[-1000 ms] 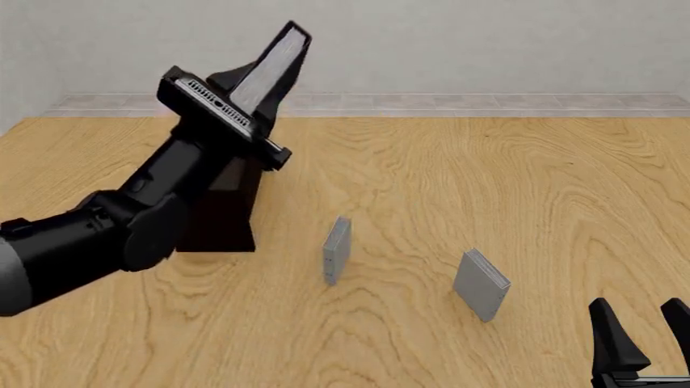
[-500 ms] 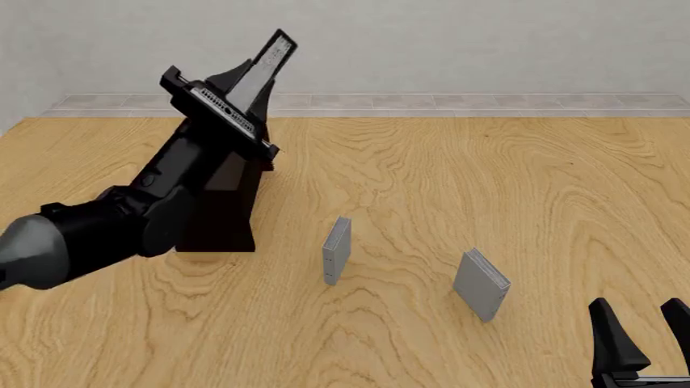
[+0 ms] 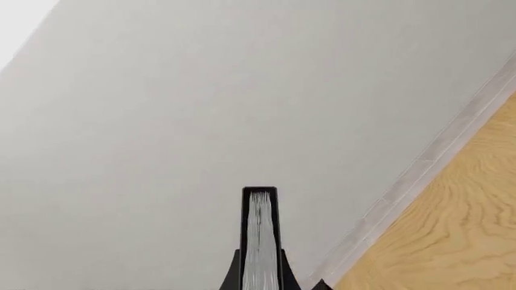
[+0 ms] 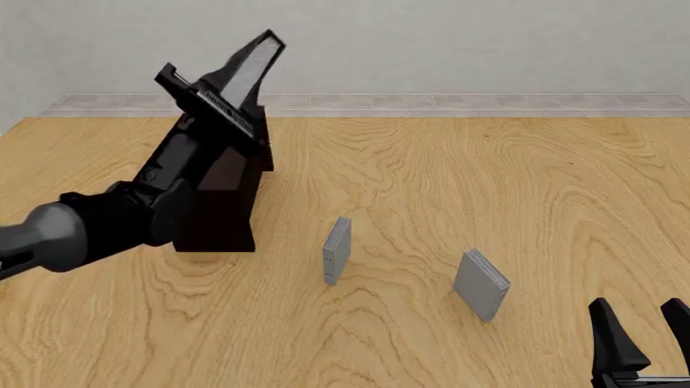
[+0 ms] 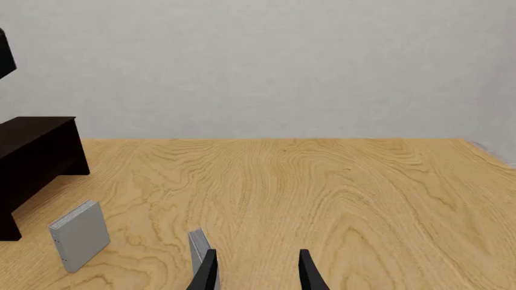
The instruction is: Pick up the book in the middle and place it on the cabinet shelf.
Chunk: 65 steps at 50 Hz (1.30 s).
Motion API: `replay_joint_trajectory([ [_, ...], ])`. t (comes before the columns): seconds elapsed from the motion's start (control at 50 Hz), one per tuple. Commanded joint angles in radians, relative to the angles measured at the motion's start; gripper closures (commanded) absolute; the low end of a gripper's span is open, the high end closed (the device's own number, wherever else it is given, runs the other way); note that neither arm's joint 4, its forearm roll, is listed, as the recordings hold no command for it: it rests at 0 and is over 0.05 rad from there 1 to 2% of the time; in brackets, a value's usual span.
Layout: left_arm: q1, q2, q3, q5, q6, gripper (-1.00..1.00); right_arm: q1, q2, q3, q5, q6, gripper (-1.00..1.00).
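Note:
The book (image 4: 258, 55), black-covered with white page edges, is held high in the air above the cabinet shelf (image 4: 221, 214) at the left of the table. My left gripper (image 4: 232, 81) is shut on the book's lower end, and the book tilts up and to the right. In the left wrist view the book (image 3: 260, 235) shows edge-on between the fingers of the left gripper (image 3: 260, 285), against the wall. My right gripper (image 4: 644, 335) stands open and empty at the near right corner. In its own view the right gripper (image 5: 258, 275) holds nothing.
Two small pale grey books stand on the table: one (image 4: 336, 249) near the middle, one (image 4: 481, 284) to its right. The right wrist view shows the cabinet (image 5: 36, 154) and both grey books (image 5: 79, 235) (image 5: 199, 248). A wall runs along the far side.
My left arm has swung a little to the left and turned its wrist, carrying the book leftward above the cabinet. The right arm and the grey books have not moved.

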Motion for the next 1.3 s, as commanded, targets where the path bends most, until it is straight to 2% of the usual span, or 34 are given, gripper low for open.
replay_joint_trajectory([
  [0.02,0.033,0.029,-0.017,-0.040,0.072,1.00,0.000,0.000,0.000,0.000,0.000,-1.00],
  [0.22,0.067,0.059,-0.034,-0.050,0.072,1.00,0.000,0.000,0.000,0.000,0.000,-1.00],
  [0.96,0.160,0.182,-0.082,-0.036,0.150,1.00,0.000,0.000,0.000,0.000,0.000,-1.00],
  [1.3,0.188,0.247,-0.115,-0.022,0.151,1.00,0.000,0.000,0.000,0.000,0.000,-1.00],
])
